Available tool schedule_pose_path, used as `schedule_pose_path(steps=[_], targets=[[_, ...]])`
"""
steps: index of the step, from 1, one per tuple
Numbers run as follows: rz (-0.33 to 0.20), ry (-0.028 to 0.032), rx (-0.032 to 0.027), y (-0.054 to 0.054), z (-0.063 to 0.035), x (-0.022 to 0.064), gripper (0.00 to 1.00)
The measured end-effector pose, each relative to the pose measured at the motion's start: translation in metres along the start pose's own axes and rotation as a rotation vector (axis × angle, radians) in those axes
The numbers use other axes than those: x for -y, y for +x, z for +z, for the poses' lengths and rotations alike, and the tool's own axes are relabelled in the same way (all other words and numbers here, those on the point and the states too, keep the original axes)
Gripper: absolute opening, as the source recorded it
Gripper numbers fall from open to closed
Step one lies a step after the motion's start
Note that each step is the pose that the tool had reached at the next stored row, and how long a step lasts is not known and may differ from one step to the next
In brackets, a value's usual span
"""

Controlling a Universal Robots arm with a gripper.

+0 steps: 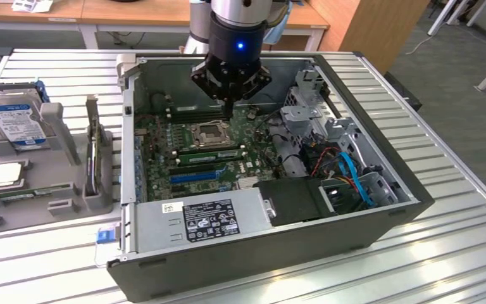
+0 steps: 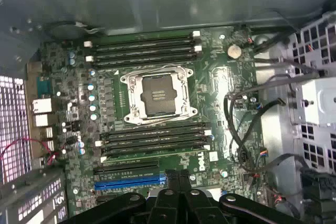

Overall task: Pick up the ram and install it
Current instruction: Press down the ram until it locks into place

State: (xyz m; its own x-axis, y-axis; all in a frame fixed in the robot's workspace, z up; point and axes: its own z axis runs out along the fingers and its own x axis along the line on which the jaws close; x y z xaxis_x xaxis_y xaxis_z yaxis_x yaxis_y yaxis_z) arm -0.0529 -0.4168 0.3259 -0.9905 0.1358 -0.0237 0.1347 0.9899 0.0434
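Note:
My gripper (image 1: 228, 113) hangs over the open computer case (image 1: 369, 209), above the motherboard (image 1: 252, 161) near its processor socket (image 1: 207, 132). Its fingers are shut together with nothing between them. In the wrist view the gripper (image 2: 177, 176) points down at the motherboard (image 2: 215, 87), just off the memory slots (image 2: 155, 141) beside the socket (image 2: 157, 94). A thin green stick that looks like the ram (image 1: 32, 190) lies in the grey holder (image 1: 61, 206) at the exterior view's left, well away from the gripper.
The holder also carries a hard drive with a blue label (image 1: 15, 117), a square silver processor (image 1: 5, 175) and an upright plate (image 1: 95, 152). Inside the case are a power supply (image 1: 209, 218), drive cage (image 1: 306, 117) and cables (image 1: 353, 177). Case walls ring the motherboard.

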Motion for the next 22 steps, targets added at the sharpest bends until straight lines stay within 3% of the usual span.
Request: schedule_pose_path(steps=[4,22], targets=[[-0.061,-0.0014,-0.0025,0.0001,0.0006,0.0,0.1],[-0.106,-0.0025,-0.0046,0.0,0.0006,0.0,0.1]])
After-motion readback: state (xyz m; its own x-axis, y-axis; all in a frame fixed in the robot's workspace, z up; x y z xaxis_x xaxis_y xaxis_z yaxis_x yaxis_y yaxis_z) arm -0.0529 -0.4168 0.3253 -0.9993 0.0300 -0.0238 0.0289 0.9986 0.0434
